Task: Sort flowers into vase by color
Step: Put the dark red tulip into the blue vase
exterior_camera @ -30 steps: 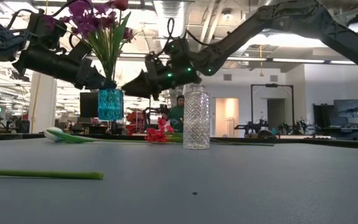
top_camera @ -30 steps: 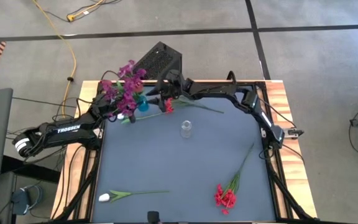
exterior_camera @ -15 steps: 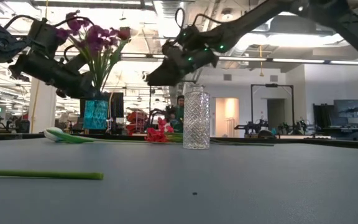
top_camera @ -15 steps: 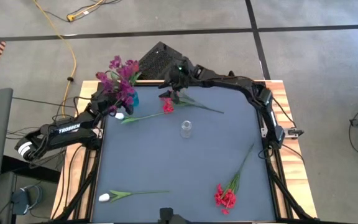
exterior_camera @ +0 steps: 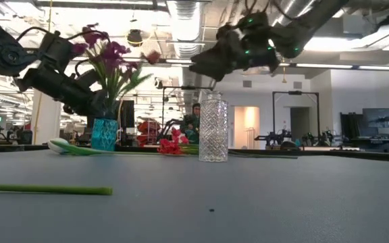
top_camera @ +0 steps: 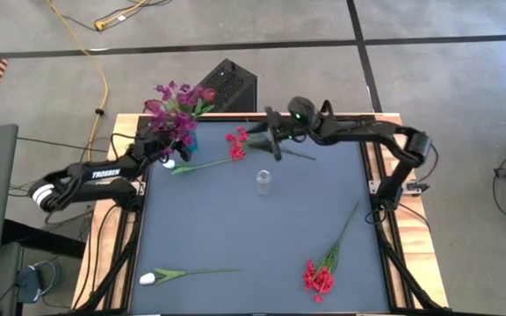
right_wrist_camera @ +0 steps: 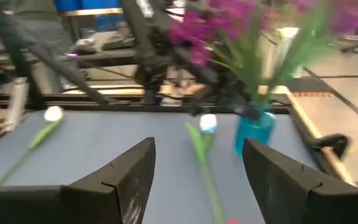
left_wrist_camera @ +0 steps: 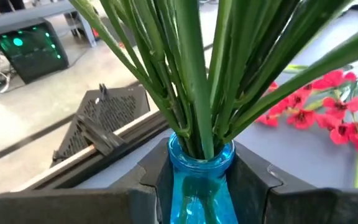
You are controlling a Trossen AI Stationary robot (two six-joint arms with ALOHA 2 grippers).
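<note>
A blue glass vase [top_camera: 189, 139] full of purple flowers [top_camera: 176, 110] stands upright at the table's far left corner, with my left gripper [top_camera: 176, 146] shut on it. My right gripper [top_camera: 271, 143] hangs open and empty in the air above a red flower [top_camera: 236, 145] that lies flat near the far edge. A white flower [top_camera: 172, 164] lies beside the blue vase. An empty clear glass vase [top_camera: 263, 182] stands mid-table on its base. Another white flower [top_camera: 148, 278] lies near left, and a red cluster [top_camera: 318, 277] lies near right. My left gripper pinches the blue vase's neck just below its rim [left_wrist_camera: 199, 167] between its two fingers [left_wrist_camera: 257, 186]. The fingers come nearly level from the table's left side. The vase stays upright, its base [exterior_camera: 104, 146] down at table height; whether it rests there I cannot tell.
A black box [top_camera: 224, 86] stands just beyond the far edge, behind the blue vase. The red flower's long stem [top_camera: 292, 154] runs toward the right under my right arm. The middle of the grey mat [top_camera: 235, 228] holds only the clear vase.
My left gripper has carried the blue vase toward the far left corner and down, and the tilted vase has come upright. My right gripper has drawn away from the vase, rising and moving toward the table's right.
</note>
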